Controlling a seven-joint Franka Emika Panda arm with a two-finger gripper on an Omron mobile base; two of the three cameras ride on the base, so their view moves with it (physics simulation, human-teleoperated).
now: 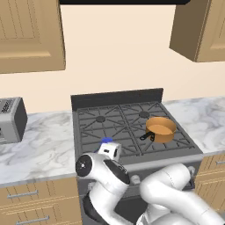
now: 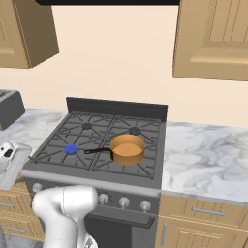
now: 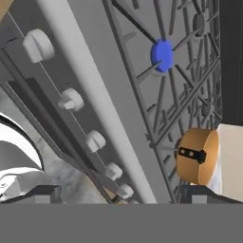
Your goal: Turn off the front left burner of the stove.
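The stove is a dark grey range with black grates. Its front left burner has a bright blue cap, and in the left base view that burner peeks out just behind my white hand. A row of silver knobs runs along the stove's front panel. My gripper hangs open in front of the stove's left front, off the knob row and touching none of them. Its dark fingertips stand far apart with nothing between them.
A copper pan with a black handle sits on the front right burner. A grey toaster stands on the marble counter to the left. More counter lies right of the stove, under wooden wall cabinets.
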